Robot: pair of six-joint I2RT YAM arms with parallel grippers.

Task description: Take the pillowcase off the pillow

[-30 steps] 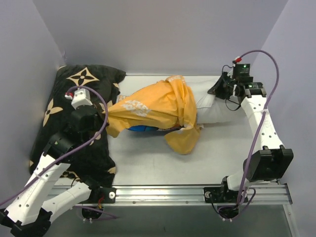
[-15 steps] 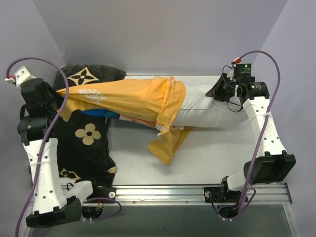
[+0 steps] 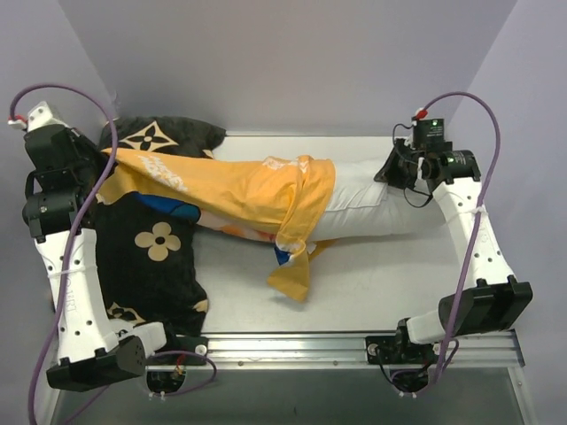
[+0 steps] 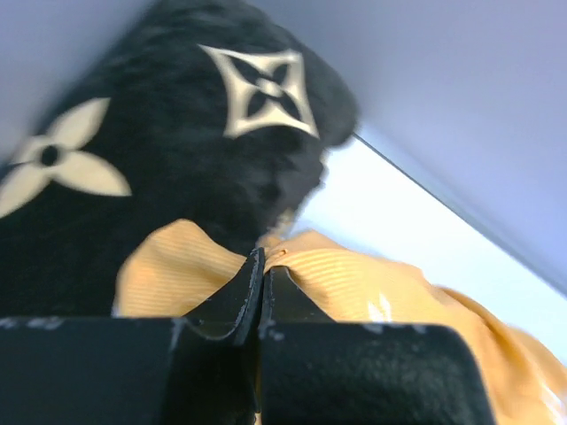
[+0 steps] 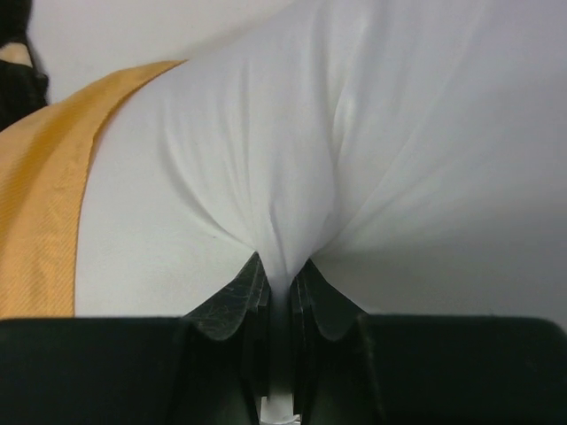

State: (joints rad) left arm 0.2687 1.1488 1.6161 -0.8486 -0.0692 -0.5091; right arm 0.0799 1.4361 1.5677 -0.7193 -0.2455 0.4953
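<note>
Orange cloth sits in my left gripper (image 4: pixel 263 266): its jaws are pinched tight on an edge of the pillowcase (image 3: pixel 235 188). Just past those jaws lies the black cushion (image 4: pixel 159 168). My right gripper (image 5: pixel 279 270) has its jaws squeezed on a fold of the white pillow (image 5: pixel 354 159). Between the two grippers the pillowcase is stretched long, and it covers only the pillow's end far from my right jaws.

The pillow (image 3: pixel 372 199) lies across the far part of the table (image 3: pixel 381 274), its right end in my right gripper (image 5: pixel 279 266). The pillowcase (image 3: pixel 230 181) covers its left part and reaches left over the cushion (image 3: pixel 151 266) to my left gripper (image 4: pixel 263 257).
</note>
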